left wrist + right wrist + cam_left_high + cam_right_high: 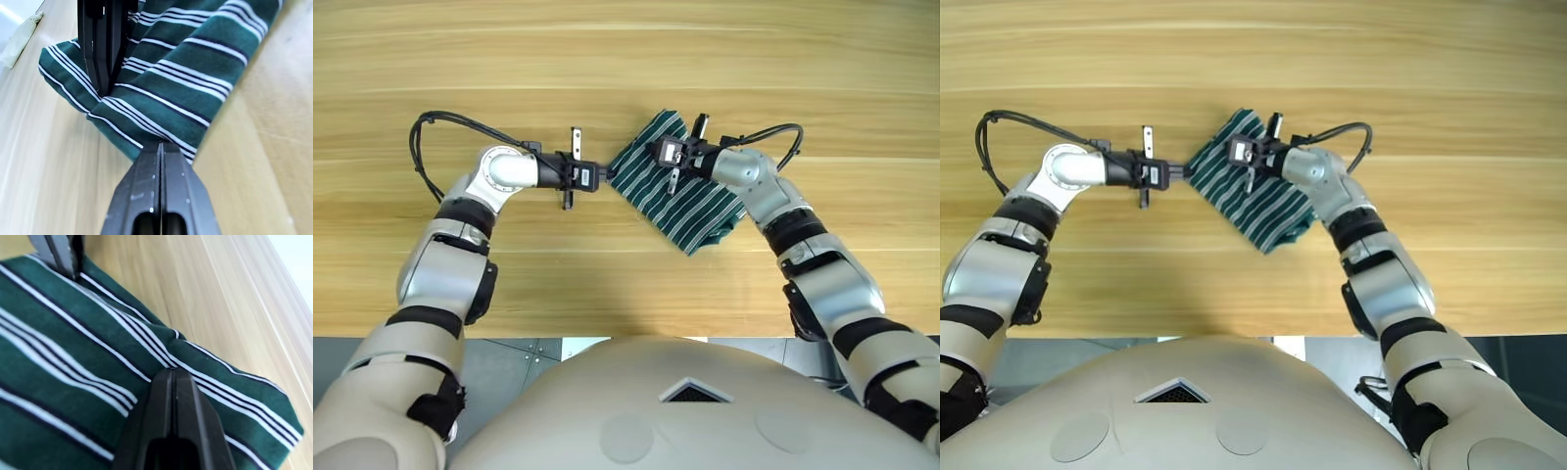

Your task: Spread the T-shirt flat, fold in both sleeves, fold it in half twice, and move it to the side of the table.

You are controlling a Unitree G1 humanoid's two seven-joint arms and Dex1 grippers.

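Observation:
The T-shirt [690, 211], dark green with white stripes, lies folded into a small rectangle on the wooden table [607, 59], turned diagonally. My left gripper [605, 176] meets its left corner and is shut on the folded edge [161, 142]. My right gripper [651, 149] comes in from the right over the shirt's far corner and is shut on the fabric [171, 372]. In the left wrist view the right gripper's fingers [100, 49] pinch the cloth a short way beyond my left fingertips.
Bare wood stretches wide on the far side and to the left and right of the shirt. The table's near edge [607, 336] runs just in front of my body, with grey floor below. A black cable [426, 147] loops by the left arm.

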